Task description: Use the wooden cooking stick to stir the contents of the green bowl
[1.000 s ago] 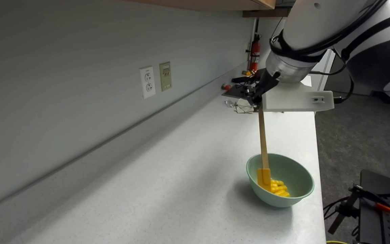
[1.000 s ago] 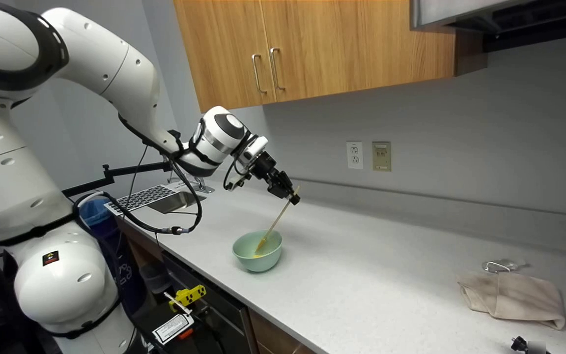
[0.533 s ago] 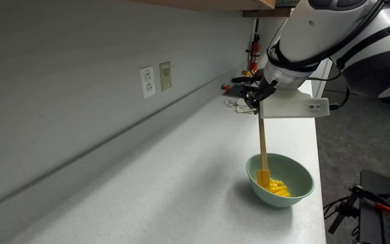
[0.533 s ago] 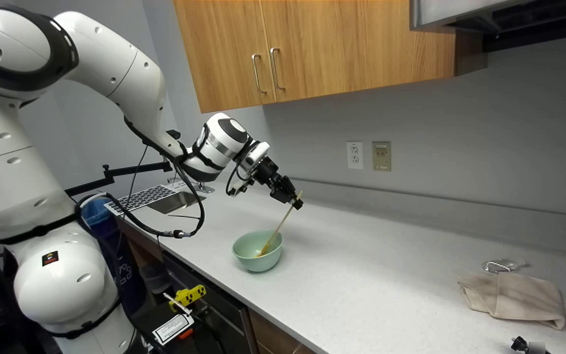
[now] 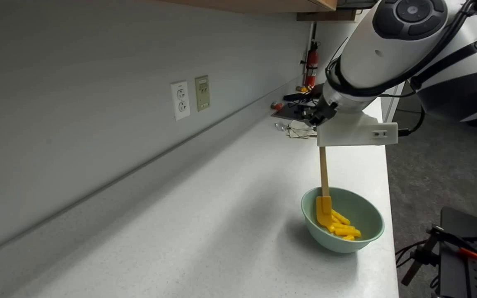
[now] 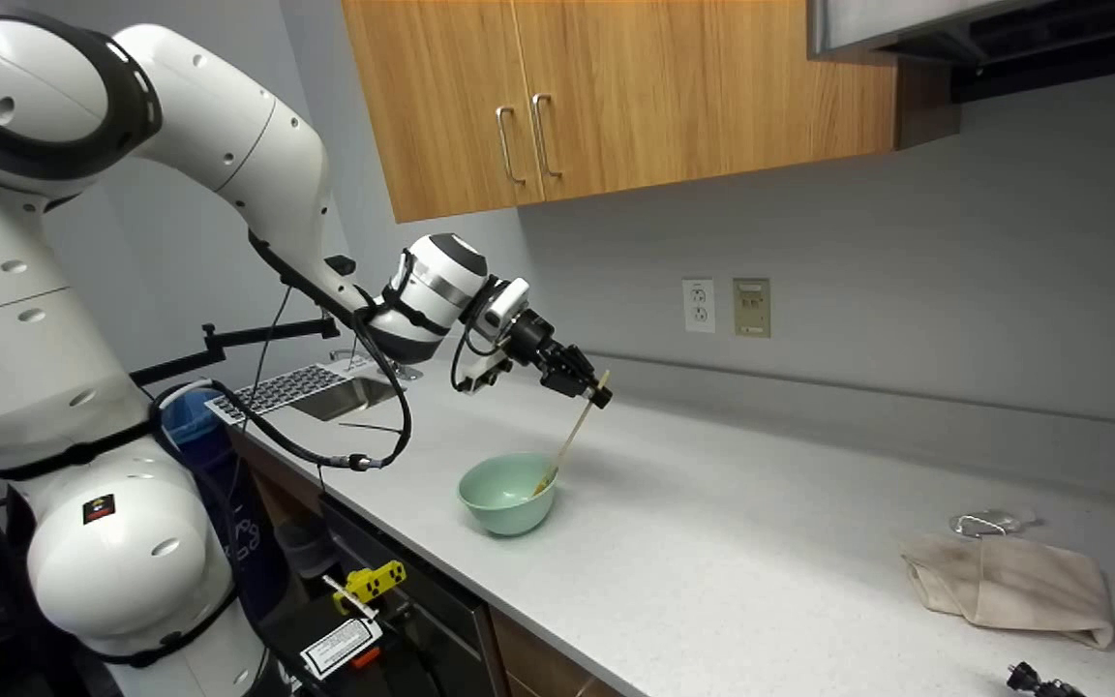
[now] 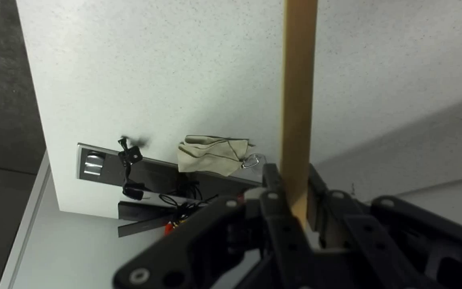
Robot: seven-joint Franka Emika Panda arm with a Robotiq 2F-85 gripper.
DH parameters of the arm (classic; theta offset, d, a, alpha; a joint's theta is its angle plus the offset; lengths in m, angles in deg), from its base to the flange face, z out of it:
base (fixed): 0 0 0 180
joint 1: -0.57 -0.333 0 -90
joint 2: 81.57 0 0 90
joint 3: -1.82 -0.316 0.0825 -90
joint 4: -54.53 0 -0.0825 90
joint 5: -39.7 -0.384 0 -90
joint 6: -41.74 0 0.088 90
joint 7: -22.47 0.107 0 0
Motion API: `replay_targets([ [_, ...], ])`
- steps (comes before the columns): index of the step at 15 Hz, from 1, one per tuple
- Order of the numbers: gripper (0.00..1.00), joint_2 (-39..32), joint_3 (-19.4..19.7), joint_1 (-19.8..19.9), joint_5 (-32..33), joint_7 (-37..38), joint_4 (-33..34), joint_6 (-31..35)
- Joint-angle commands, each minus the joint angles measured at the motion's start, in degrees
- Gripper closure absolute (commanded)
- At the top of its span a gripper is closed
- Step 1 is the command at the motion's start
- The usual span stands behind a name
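Note:
The green bowl [image 5: 338, 245] stands on the counter; it also shows in an exterior view [image 6: 504, 521]. Its contents, bright yellow pieces [image 5: 347, 231], lie loosely on the bottom, beside and touching the stick's flat orange-yellow head. The wooden cooking stick [image 5: 324, 171] leans into the bowl with its head low against the bowl's side; it also shows in an exterior view [image 6: 574, 434]. My gripper [image 6: 600, 391] is above and beyond the bowl, shut on the stick's upper end. In the wrist view the stick [image 7: 298, 92] runs between the fingertips [image 7: 294, 176]; the bowl is out of that view.
A folded beige cloth [image 6: 1008, 586] and a clear object [image 6: 988, 524] lie farther along the counter [image 6: 761, 542]. A wall with outlets [image 6: 699, 306] stands behind. A wooden cabinet [image 6: 635, 97] hangs above. The bowl is near the counter's front edge.
In an exterior view my gripper and the stick have moved right, and the stick's head has shifted toward the bowl's right side. The yellow pieces have shifted and spread. The bowl has stayed in place.

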Motion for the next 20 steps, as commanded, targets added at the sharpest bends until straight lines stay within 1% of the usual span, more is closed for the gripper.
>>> replay_targets([
  [1,0.96,0.3,-0.3,-0.9,3.7,2.3,0.9,-3.4],
  [3,0.96,0.6,-0.3,-1.2,4.1,1.7,1.0,-3.9],
  [4,0.96,0.9,-0.1,-1.2,2.9,0.5,1.0,-3.1],
  [9,0.96,1.3,1.8,-1.0,-8.0,-7.4,1.2,7.0],
  [11,0.96,1.3,2.0,-0.8,-11.8,-9.9,1.2,9.0],
  [12,0.96,1.2,1.9,-0.7,-12.7,-10.4,1.3,9.1],
  [14,0.96,0.9,2.0,-0.3,-13.7,-10.9,1.1,8.5],
  [16,0.96,0.5,2.0,0.0,-13.2,-9.9,1.0,7.9],
  [20,0.96,-0.5,1.5,0.2,-10.1,-6.9,0.5,6.7],
])
